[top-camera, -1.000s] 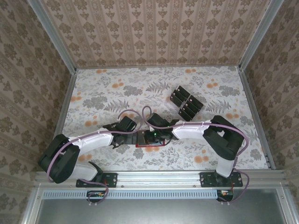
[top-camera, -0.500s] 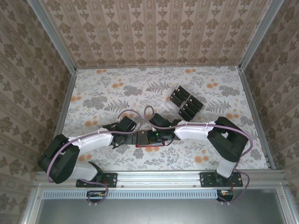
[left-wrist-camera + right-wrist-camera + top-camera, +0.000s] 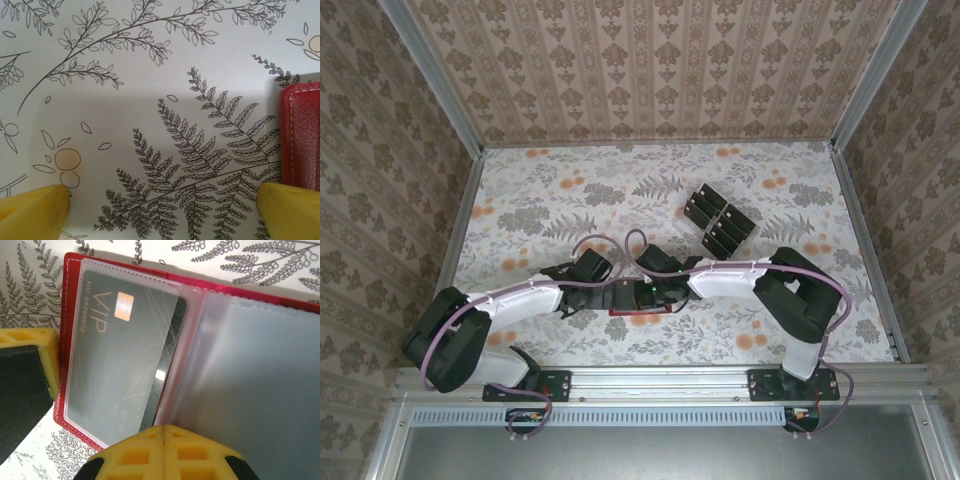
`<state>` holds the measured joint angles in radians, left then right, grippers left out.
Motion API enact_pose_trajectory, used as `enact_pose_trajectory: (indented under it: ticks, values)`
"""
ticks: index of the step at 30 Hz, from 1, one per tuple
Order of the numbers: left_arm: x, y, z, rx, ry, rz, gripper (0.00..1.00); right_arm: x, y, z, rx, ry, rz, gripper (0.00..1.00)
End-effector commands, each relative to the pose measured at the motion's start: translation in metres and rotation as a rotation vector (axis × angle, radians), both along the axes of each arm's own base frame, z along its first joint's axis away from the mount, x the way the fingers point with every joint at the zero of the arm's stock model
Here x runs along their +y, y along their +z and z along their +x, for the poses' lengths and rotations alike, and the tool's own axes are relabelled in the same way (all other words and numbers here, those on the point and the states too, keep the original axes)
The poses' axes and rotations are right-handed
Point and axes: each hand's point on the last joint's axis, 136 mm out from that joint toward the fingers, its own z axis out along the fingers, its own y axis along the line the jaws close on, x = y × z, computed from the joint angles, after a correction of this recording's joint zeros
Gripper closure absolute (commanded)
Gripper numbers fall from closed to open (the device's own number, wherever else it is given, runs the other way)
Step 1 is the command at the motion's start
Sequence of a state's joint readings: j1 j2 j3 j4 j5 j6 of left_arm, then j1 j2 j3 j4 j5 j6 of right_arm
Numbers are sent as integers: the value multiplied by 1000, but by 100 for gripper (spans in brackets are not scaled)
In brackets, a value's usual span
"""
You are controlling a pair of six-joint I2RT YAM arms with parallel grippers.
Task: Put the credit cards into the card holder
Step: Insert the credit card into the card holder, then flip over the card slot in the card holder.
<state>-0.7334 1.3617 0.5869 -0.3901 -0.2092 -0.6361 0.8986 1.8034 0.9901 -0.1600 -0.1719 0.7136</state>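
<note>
Lower centre, the right claw is closed at the open red wallet, which holds one black card. The left claw gapes wide, empty.

Top external: fixed high behind the arm bases, looking down and forward, far enough back to take in the whole floral-printed table and both arms.
Left wrist: faces straight down, very near the table, past the left gripper with its yellow fingertips spread wide.
Right wrist: faces down, close over the opened red leather-like folding card holder, which lies just ahead of the right gripper, its fingers pressed together.
Shared: the card holder, its stitched edge beside the left jaws' right-hand fingertip and its red rim between both wrists from overhead.
</note>
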Motion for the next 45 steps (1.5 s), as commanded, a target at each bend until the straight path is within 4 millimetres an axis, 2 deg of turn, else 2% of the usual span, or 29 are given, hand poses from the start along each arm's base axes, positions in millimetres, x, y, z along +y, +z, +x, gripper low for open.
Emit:
enact_pose_trajectory:
  ticks: [1,13,16,20,22,24,26,30,36,45]
  values:
    - [6,-17,-8,42,19,24,0,9,-3,-5,19,32,2,100]
    - [5,-19,-8,44,14,22,0,23,4,-5,14,66,17,100]
    - [6,-14,-4,34,13,30,0,21,12,-2,-7,61,14,100]
    - [10,-2,4,8,27,24,0,12,33,3,-51,36,23,99]
    - [13,6,9,-9,37,17,0,3,42,6,-75,19,19,92]
    - [15,15,14,-26,44,5,0,-9,49,11,-97,-2,8,74]
    - [16,24,19,-44,50,-8,0,-21,50,16,-108,-21,-10,61]
    - [14,41,25,-75,52,-43,0,-38,48,25,-110,-45,-31,45]
    - [2,54,27,-89,55,-130,0,-37,38,29,-90,-29,-39,42]
    - [-10,51,21,-75,55,-192,0,-34,18,28,-53,-26,-49,42]
